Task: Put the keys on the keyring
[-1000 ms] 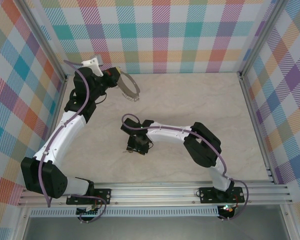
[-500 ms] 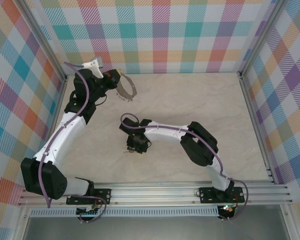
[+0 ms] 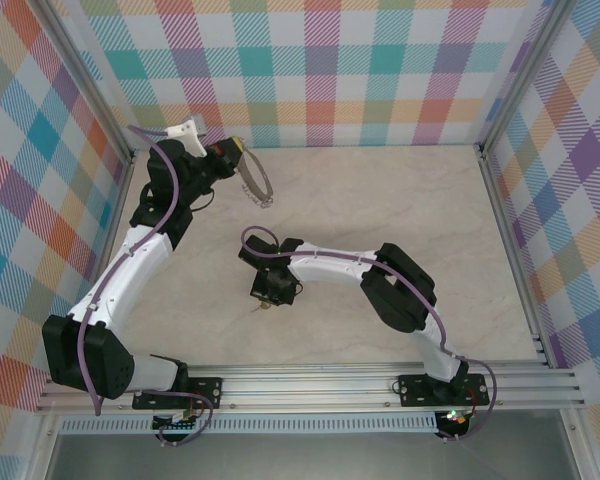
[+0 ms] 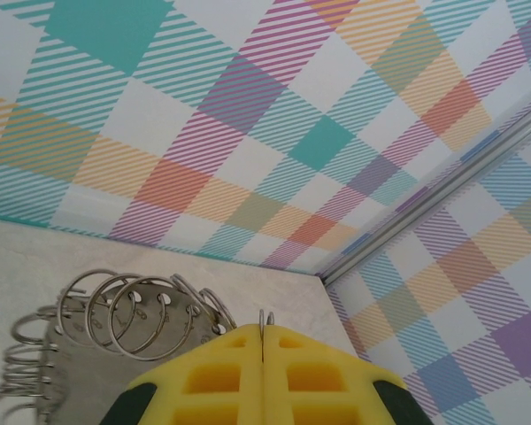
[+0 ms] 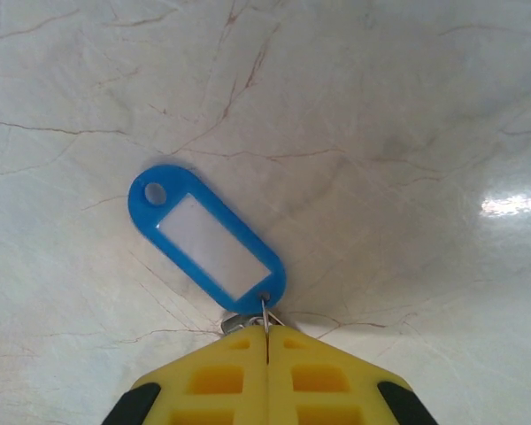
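Observation:
The keyring (image 3: 258, 185) is a thin grey hoop held up near the back left corner, seen almost edge-on from above. My left gripper (image 3: 236, 156) is shut on its rim. In the left wrist view the yellow fingertips (image 4: 292, 354) pinch the hoop wire (image 4: 264, 320), and several small loops (image 4: 133, 314) hang off the rim to the left. My right gripper (image 3: 267, 297) hangs low over the middle of the table, shut on the keys. The right wrist view shows the blue oval tag (image 5: 208, 239) lying flat on the table by the closed right gripper (image 5: 266, 335), with a sliver of silvery key (image 5: 237, 321) at the tips.
The marble tabletop (image 3: 380, 200) stretches open to the right and back. Plaid walls with metal posts (image 3: 485, 150) close in the back and sides. An aluminium rail (image 3: 310, 385) runs along the near edge by the arm bases.
The left gripper has turned the keyring, so the hoop looks narrower from above. The right gripper has closed on the keys.

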Controlling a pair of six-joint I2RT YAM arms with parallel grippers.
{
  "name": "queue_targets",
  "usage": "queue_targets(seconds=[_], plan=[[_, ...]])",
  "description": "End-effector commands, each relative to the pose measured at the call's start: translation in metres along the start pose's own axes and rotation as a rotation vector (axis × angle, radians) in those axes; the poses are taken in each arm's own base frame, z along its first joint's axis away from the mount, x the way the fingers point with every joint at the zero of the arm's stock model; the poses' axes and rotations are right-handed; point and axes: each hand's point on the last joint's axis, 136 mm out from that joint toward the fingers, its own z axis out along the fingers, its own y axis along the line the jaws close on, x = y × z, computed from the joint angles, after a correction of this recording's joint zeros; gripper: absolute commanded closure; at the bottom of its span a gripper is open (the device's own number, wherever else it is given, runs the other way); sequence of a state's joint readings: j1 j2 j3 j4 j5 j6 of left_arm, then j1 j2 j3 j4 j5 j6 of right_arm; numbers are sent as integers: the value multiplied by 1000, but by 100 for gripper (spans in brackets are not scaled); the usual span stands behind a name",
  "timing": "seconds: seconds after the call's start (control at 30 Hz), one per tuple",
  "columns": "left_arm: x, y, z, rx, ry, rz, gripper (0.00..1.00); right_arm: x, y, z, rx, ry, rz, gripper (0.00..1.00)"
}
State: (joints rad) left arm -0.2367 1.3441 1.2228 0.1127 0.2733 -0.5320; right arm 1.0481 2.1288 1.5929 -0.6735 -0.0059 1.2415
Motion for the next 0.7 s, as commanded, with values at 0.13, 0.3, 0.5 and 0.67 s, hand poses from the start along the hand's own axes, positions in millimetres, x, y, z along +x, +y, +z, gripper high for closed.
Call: queue_targets(seconds=[0.13, 0.3, 0.5, 0.67], plan=[[-17, -18, -9, 89, -55, 11, 100, -7, -29, -41, -6, -62, -41, 100], [-14, -29, -5, 144, -14, 13, 100, -34, -49, -89, -113, -141, -56, 100], [-2, -44, -2, 187, 62, 87, 100, -77, -55, -160, -308, -245, -141, 100], [5, -59, 0, 227, 107, 157, 100, -111, -54, -219, -466, -348, -225, 100]])
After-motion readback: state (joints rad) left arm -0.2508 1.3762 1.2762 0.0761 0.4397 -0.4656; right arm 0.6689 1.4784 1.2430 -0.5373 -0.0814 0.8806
